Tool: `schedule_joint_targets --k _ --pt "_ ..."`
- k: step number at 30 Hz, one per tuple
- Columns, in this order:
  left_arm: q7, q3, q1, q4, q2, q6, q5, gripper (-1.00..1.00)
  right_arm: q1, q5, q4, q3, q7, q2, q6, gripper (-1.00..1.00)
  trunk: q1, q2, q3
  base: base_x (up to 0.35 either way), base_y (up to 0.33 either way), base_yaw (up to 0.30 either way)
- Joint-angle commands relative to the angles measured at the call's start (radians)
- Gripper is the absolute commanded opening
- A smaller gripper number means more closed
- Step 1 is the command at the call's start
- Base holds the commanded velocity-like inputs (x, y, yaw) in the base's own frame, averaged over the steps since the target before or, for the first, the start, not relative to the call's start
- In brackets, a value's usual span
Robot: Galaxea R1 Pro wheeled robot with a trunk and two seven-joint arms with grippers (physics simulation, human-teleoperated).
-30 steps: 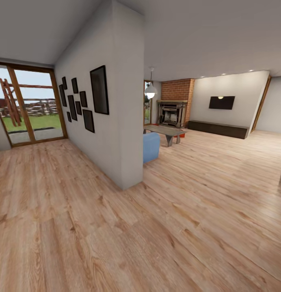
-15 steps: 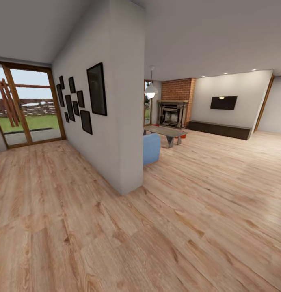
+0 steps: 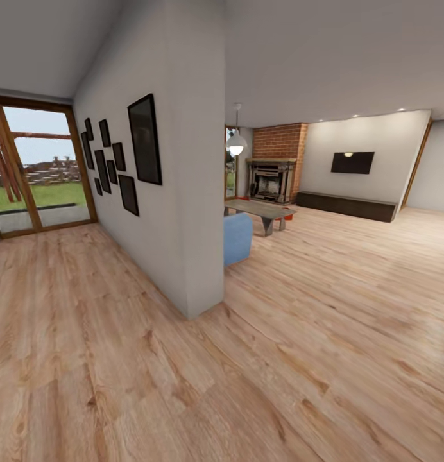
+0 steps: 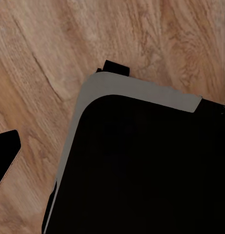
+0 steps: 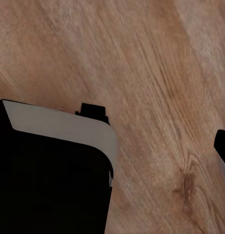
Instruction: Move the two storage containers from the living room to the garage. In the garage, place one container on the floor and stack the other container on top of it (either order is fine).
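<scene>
Ahead, in the head view, a grey wall end (image 3: pixel 196 192) juts between the hallway and the living room (image 3: pixel 337 212), with nine dark frames (image 3: pixel 144 140) on its side and a glazed door (image 3: pixel 36 167) beyond. Past it stand a blue sofa corner (image 3: pixel 238 237), one coffee table (image 3: pixel 260 208), a brick fireplace (image 3: pixel 280 160), a pendant lamp (image 3: pixel 237 142) and a wall TV (image 3: pixel 351 162). A small red-orange patch, maybe a container (image 3: pixel 288 216), peeks out just beside the table; too small to count.

Left wrist view: the dark robot base (image 4: pixel 141 165) over wood planks (image 4: pixel 54 48); whether the fingers are spread I cannot tell.

Right wrist view: the same base and planks; grip likewise unclear.
</scene>
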Motion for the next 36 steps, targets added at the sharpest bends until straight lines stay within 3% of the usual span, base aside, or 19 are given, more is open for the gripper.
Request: schedule_joint_targets --k 1,4,7,36 --pt "0.001 0.000 0.001 -0.004 0.000 0.008 0.010 1.00 -0.001 -0.004 0.003 0.006 -0.003 0.001 -0.005 1.00 0.001 0.000 -0.001 0.331 0.000 -0.180" --pt "0.001 -0.001 0.001 -0.004 0.001 0.008 0.011 1.00 -0.001 -0.036 0.003 0.005 0.001 0.001 -0.005 1.00 0.001 0.000 -0.001 0.331 0.000 -0.235" --pt "0.001 -0.001 0.001 -0.004 0.001 0.008 0.011 1.00 -0.001 -0.042 0.003 0.005 0.002 0.001 -0.004 1.00 0.001 0.000 -0.001 0.331 0.000 -0.255" --pt "0.001 -0.001 0.001 -0.001 0.001 0.008 0.011 1.00 -0.001 -0.042 0.003 0.005 0.008 0.001 -0.002 1.00 0.001 0.000 -0.001 0.332 0.000 -0.281"
